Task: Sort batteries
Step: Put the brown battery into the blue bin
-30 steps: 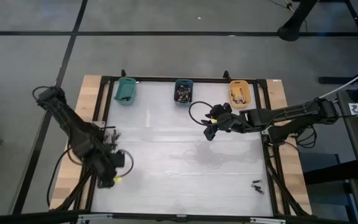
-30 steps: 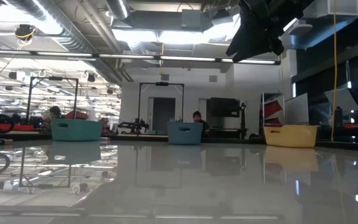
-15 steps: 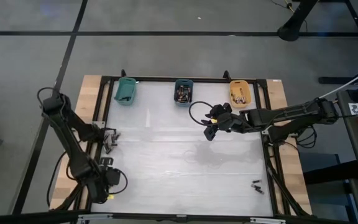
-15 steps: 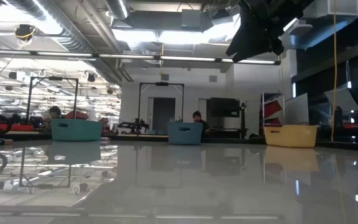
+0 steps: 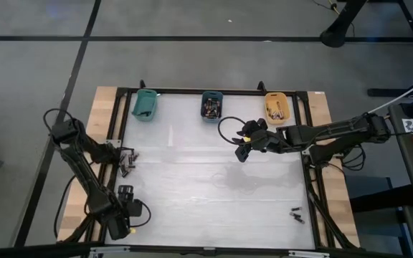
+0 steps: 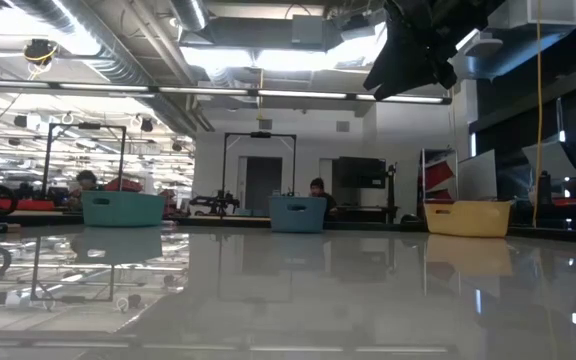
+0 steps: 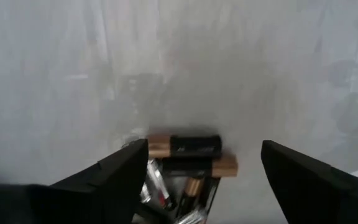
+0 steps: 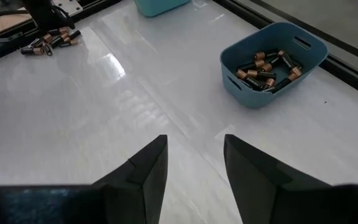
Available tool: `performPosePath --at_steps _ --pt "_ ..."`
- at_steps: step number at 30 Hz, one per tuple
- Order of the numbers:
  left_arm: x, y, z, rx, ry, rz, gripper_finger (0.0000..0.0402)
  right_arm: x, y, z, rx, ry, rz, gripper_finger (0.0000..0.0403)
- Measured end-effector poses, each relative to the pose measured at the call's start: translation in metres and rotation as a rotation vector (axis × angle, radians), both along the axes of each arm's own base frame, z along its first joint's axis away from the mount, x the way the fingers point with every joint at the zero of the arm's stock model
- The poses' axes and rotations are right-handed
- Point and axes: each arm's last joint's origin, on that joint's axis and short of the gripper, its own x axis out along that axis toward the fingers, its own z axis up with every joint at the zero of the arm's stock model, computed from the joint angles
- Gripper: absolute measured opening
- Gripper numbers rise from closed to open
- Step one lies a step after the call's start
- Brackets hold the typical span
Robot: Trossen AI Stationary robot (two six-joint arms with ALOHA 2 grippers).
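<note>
Copper-banded black batteries (image 7: 185,147) lay in a small heap on the pale table (image 5: 206,193), directly ahead of the left gripper (image 7: 204,171) and between the lines of its two dark fingers (image 7: 126,171). Those fingers stood wide apart in the left wrist view and gripped nothing; the cells rested loose on the surface in front of them. From above, this heap (image 5: 125,161) sat at the table's left edge, and the left arm was folded along that edge, its elbow out over the wooden border and its gripper end (image 5: 125,195) low near the front left corner.

The right gripper (image 5: 244,149) hung above the middle of the table, a little in front of the blue bin (image 5: 211,105), its arm reaching in level from the right side. In the right wrist view its fingers (image 8: 145,171) were parted with bare table showing between them, holding nothing.

More batteries lay in the blue bin (image 8: 269,64), a jumble of black cells with coppery ends, and others showed in the orange bin (image 5: 276,106). The teal bin (image 5: 145,104) stood at the back left; its contents could not be made out. Two or three further cells (image 5: 296,213) lay near the front right corner, well apart from both grippers. The heap by the left edge also appeared far off in the right wrist view (image 8: 48,41).

In the low view the three bins stood in a row at the table's far edge, with the right arm (image 6: 413,45) overhead.
</note>
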Motion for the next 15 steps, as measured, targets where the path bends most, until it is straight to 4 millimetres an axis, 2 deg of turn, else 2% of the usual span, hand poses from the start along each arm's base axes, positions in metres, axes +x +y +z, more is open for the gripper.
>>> performPosePath --at_steps 8,15 --pt "0.003 -0.006 -0.011 0.000 -0.001 0.008 0.0306 0.000 0.000 0.000 0.000 0.000 0.000 0.0159" --pt "0.004 -0.005 -0.013 0.043 -0.018 0.010 0.0306 0.000 0.000 0.000 0.000 -0.001 0.000 0.0159"
